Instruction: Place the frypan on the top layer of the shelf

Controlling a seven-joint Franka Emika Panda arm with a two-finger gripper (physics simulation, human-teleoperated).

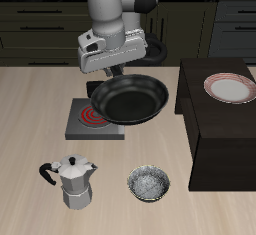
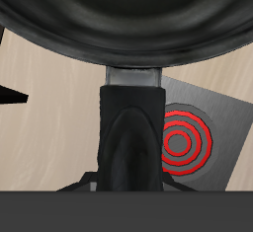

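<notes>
Hovering above the burner plate [image 1: 95,119], one frypan [image 1: 130,98] is hanging from the end effector [image 1: 108,67], lifted clear of the bench [image 1: 30,109] and not yet over the one shelf [image 1: 215,129]; carrying across and setting down are remaining. One plate [image 1: 229,87], one moka pot [image 1: 72,182] and one bowl [image 1: 149,184] are showing. Looking from the wrist, the end effector [image 2: 131,172] is closing around the pan's handle [image 2: 131,127].
</notes>
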